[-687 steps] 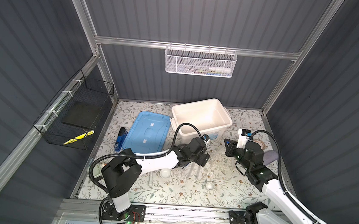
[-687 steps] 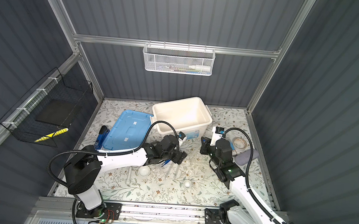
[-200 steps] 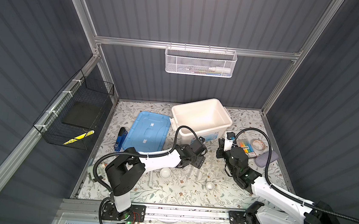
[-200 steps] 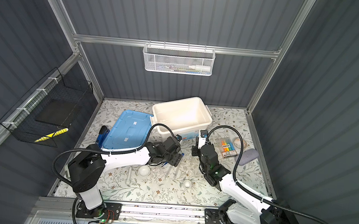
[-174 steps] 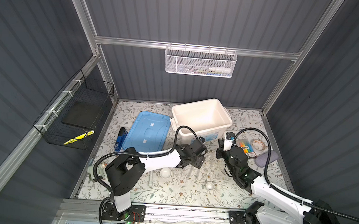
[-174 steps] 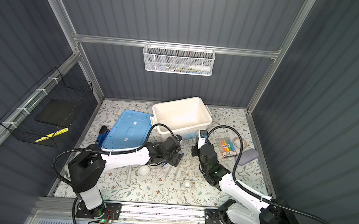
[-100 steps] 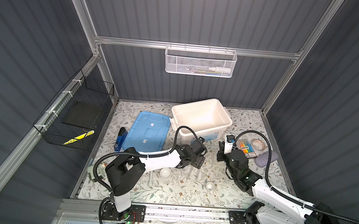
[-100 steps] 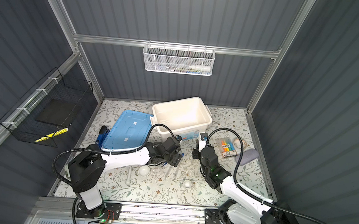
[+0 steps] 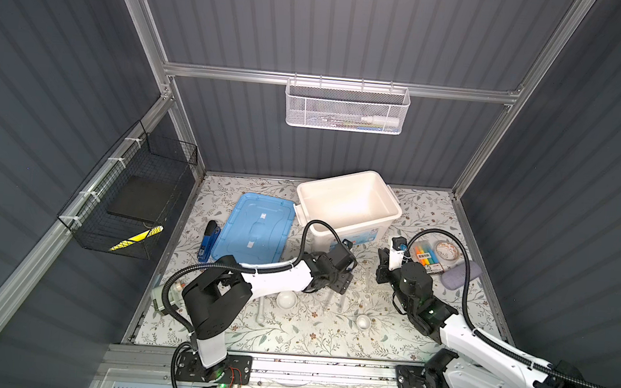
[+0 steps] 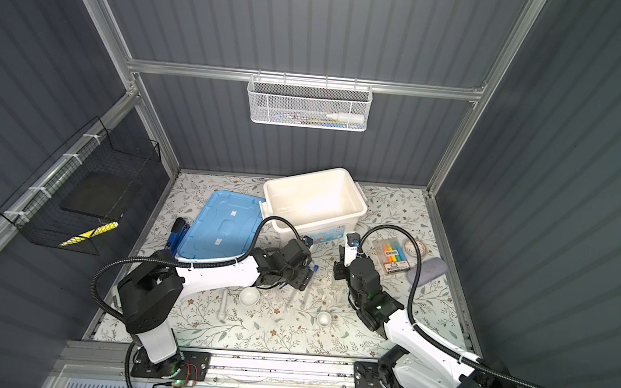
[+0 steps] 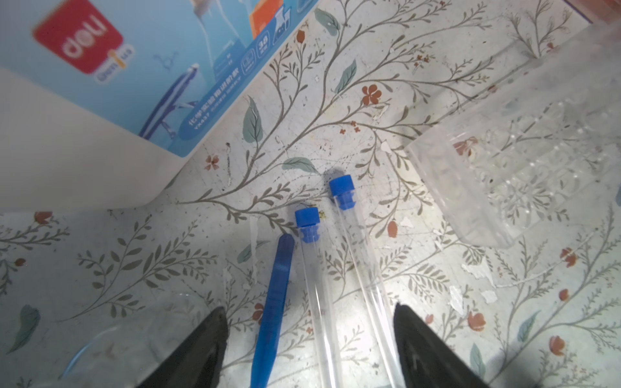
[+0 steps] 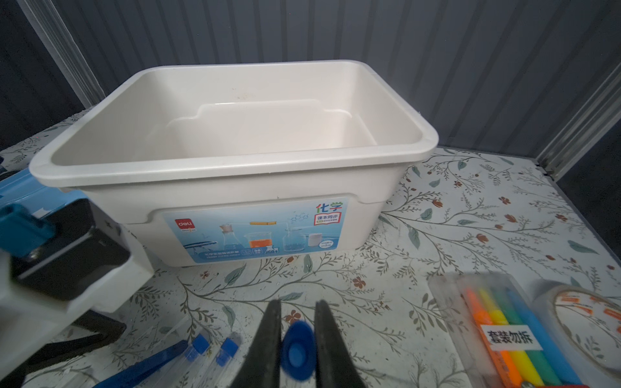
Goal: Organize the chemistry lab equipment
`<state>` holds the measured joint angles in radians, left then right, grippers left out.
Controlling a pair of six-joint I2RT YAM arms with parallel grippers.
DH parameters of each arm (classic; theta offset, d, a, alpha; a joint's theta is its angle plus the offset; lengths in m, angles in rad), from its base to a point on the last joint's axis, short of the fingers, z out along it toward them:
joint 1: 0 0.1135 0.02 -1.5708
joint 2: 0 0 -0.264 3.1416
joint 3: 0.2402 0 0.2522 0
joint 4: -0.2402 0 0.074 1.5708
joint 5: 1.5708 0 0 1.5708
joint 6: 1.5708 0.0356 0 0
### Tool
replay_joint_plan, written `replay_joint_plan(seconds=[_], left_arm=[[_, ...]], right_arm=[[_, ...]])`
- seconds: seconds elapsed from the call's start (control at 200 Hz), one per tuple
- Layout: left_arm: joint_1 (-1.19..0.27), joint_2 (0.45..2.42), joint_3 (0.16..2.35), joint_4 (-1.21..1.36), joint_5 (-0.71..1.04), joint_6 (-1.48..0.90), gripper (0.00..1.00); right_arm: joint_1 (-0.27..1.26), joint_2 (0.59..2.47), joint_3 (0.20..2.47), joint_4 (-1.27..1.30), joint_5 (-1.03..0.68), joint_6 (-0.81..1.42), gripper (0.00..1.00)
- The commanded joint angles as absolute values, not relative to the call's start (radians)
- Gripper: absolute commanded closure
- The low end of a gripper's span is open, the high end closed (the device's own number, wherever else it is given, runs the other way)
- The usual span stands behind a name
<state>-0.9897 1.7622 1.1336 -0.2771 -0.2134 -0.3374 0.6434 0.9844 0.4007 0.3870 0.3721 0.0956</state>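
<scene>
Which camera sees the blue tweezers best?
The left wrist view: the blue tweezers lie close and sharp beside two test tubes. The right wrist view shows only part of them; in both top views they're too small to make out.

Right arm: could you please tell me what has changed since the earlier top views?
The right arm swung in toward the middle, uncovering the pack of coloured highlighters. Its right pincer is shut on a clear blue-capped test tube; no taking or letting go shows. The open left pincer barely moved. The white plastic bin, flat blue lid and two small white bowls stayed.
</scene>
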Motion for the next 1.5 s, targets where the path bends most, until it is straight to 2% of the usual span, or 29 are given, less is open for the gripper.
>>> replay_joint_plan(seconds=[0.0,0.67,1.136,1.256,1.491], left_arm=[[-0.997,1.764,1.124,-0.283,-0.210,-0.352,0.21],[-0.997,1.764,1.120,-0.292,-0.204,-0.364,0.22],[-0.999,1.769,1.117,-0.314,-0.200,-0.363,0.25],[-0.997,1.764,1.110,-0.327,-0.200,-0.361,0.30],[-1.001,1.764,1.099,-0.344,-0.185,-0.349,0.39]], right_arm=[[0.650,0.973,0.385,0.363,0.365,0.087,0.83],[0.655,0.976,0.393,0.356,0.357,0.072,0.80],[0.655,0.957,0.410,0.348,0.376,0.066,0.68],[0.654,0.937,0.407,0.341,0.391,0.070,0.63],[0.651,0.893,0.402,0.326,0.425,0.087,0.43]])
